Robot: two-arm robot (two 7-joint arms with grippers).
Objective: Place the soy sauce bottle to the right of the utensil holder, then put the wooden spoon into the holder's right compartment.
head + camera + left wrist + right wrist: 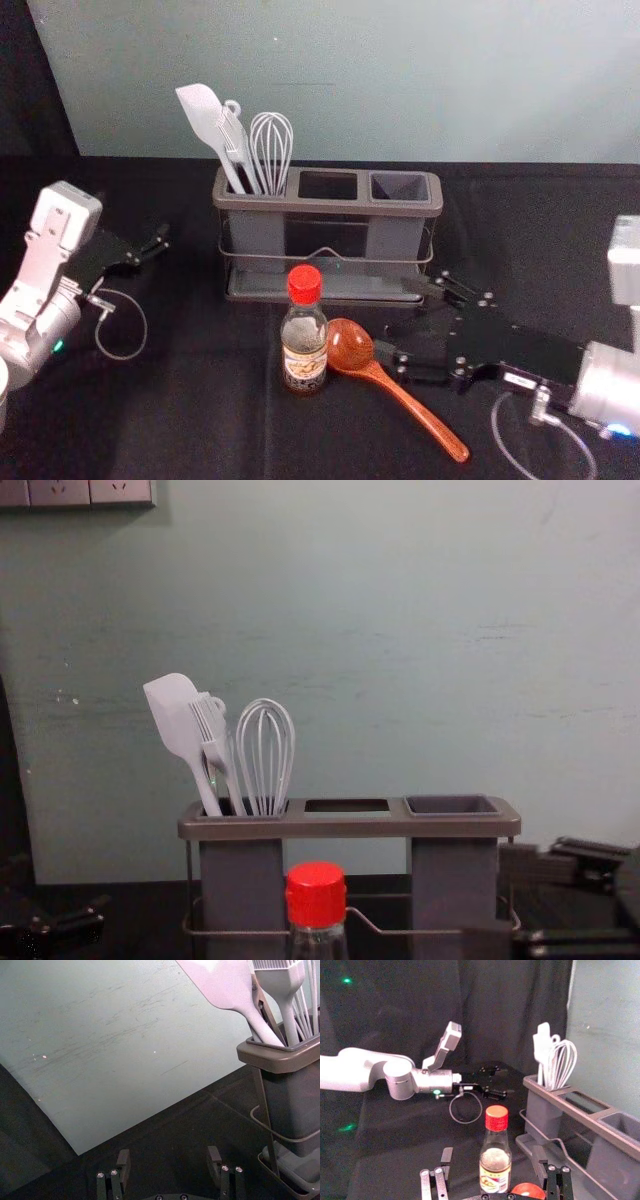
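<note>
Bottle first, I judged: the soy sauce bottle [305, 345] stood upright on the desk [200, 420], in front of the utensil holder [350, 826], with nothing gripping it. My right tool [402, 318] had reached in from the right, its two fingers spread and aimed at the bottle, contact not made. The right wrist view had the bottle ahead, between the two fingertips, so the opening looked set for a side grasp around the body. That made sense to me: an upright grasp should allow an upright set-down beyond the holder's right end.

Snag: the wooden spoon [350, 346] lay on the desk, bowl just beside the bottle on its right, handle slanting back towards me and rightward. The nearer finger was close to the bowl; a low approach could shove the spoon or knock the bottle. The farther finger was near the holder's front, so little slack there either. I wanted a slow, level advance, then a close on the glass, then a lift high enough to pass over the spoon.

Spatula [200, 110], brush [236, 140] and whisk [272, 150] all stood in the left compartment [242, 880], well apart from the right compartment [455, 880], the spoon's target.

Left tool [169, 1156] was parked off the holder's left side, fingers apart, holding nothing.
</note>
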